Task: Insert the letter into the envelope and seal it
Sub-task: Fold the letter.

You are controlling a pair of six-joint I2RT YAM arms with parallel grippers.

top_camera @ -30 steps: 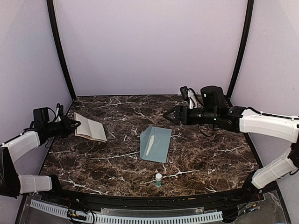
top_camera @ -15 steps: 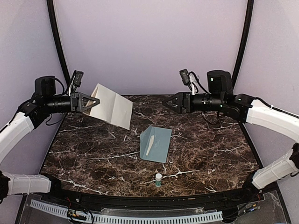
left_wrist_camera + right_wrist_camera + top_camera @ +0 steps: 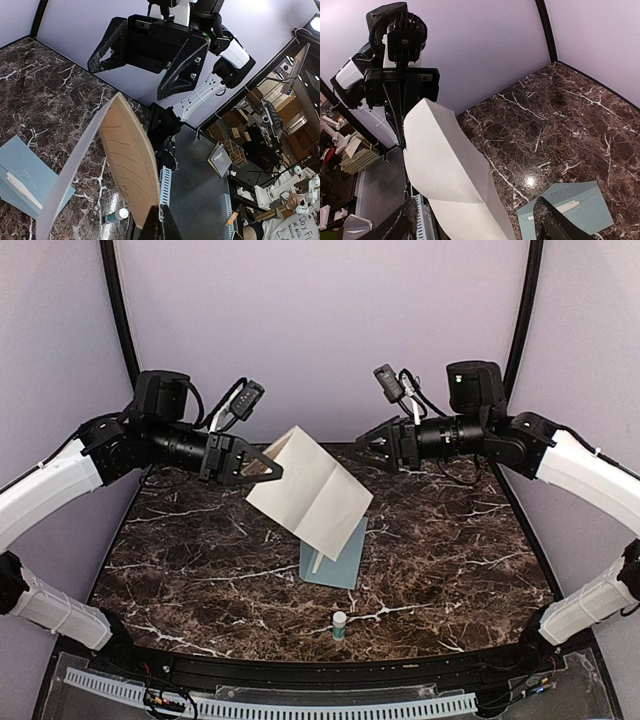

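Cream paper, the letter (image 3: 310, 495), is off the marble now. A second ago it was already held up over the left edge of the table (image 3: 200, 560) by the left gripper (image 3: 272, 470). Now that gripper is still clamped on one edge of the sheet and has carried it up and toward the middle, where it hangs tilted in the air, bowed along its crease. Its lower corner sits over the far end of the envelope (image 3: 335, 565) in the overhead view (whether it touches, I cannot tell). The right gripper (image 3: 358, 452) has risen too and points at the sheet from the other side, jaws spread and holding nothing. The envelope lies flat at mid-table where it was, and the glue stick (image 3: 339, 624) stands upright near the front edge, also unmoved. By my reading, the pick-up is done and a two-handed hold or handover is being set up. Insertion and sealing are not yet begun.
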